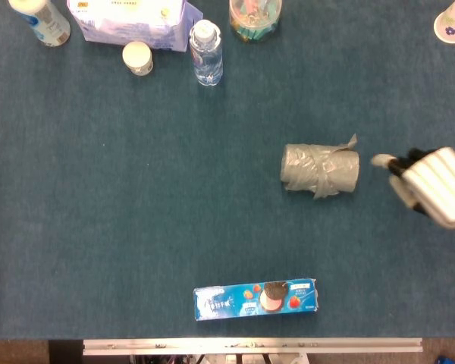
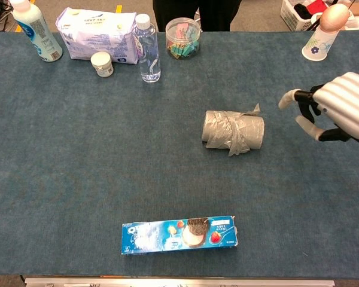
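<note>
A grey roll of plastic bags [image 1: 320, 169] [image 2: 234, 131] lies on its side on the blue table, right of centre, with a loose flap sticking up at its right end. My right hand [image 1: 432, 186] [image 2: 337, 107] hovers at the right edge, a short way clear of the roll, fingers apart and holding nothing. A blue biscuit box [image 1: 255, 299] [image 2: 179, 235] lies flat near the front edge. My left hand is not in either view.
Along the far edge stand a white bottle [image 2: 37, 31], a purple tissue pack [image 2: 97, 35], a small white jar [image 2: 102, 64], a water bottle [image 2: 146, 48], a tub of clips [image 2: 183, 37] and a flowered paper cup [image 2: 320, 37].
</note>
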You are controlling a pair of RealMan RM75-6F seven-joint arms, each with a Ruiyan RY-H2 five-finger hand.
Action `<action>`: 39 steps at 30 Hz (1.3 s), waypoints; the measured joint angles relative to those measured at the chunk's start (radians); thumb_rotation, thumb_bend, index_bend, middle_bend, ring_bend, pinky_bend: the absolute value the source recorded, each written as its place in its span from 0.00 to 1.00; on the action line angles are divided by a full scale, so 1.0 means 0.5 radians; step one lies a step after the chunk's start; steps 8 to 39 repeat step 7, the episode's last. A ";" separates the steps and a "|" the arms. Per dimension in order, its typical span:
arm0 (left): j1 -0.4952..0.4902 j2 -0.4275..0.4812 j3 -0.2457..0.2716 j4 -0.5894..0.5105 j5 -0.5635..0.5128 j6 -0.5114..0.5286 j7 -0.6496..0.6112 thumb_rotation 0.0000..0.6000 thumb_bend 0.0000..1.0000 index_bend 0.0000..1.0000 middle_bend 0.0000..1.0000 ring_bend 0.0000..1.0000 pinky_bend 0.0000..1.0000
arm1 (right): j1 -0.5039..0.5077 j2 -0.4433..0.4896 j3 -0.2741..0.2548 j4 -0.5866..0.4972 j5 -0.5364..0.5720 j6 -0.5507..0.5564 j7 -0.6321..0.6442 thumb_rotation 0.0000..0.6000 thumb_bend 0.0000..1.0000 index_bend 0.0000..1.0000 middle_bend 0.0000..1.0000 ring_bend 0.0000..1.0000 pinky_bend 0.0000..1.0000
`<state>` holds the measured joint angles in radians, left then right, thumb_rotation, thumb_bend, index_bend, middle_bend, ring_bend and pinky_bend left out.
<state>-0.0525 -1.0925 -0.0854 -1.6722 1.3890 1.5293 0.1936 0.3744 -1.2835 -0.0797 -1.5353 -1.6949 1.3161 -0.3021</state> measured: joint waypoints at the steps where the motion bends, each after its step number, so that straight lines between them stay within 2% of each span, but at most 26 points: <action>1: 0.000 0.000 0.000 -0.002 0.003 0.001 -0.001 1.00 0.38 0.67 0.60 0.42 0.58 | -0.021 0.047 -0.011 -0.032 0.017 -0.001 -0.037 1.00 0.25 0.33 0.47 0.34 0.53; 4: 0.000 -0.002 0.002 -0.008 0.005 -0.001 -0.005 1.00 0.38 0.67 0.60 0.42 0.58 | -0.111 0.141 -0.037 -0.095 0.060 0.041 -0.119 1.00 0.25 0.38 0.47 0.34 0.52; 7: 0.001 -0.008 0.007 -0.010 -0.002 -0.011 -0.001 1.00 0.38 0.67 0.60 0.42 0.58 | -0.197 0.179 -0.050 -0.114 0.091 0.132 -0.098 1.00 0.25 0.40 0.47 0.34 0.52; 39: 0.001 -0.008 0.007 -0.010 -0.002 -0.011 -0.001 1.00 0.38 0.67 0.60 0.42 0.58 | -0.197 0.179 -0.050 -0.114 0.091 0.132 -0.098 1.00 0.25 0.40 0.47 0.34 0.52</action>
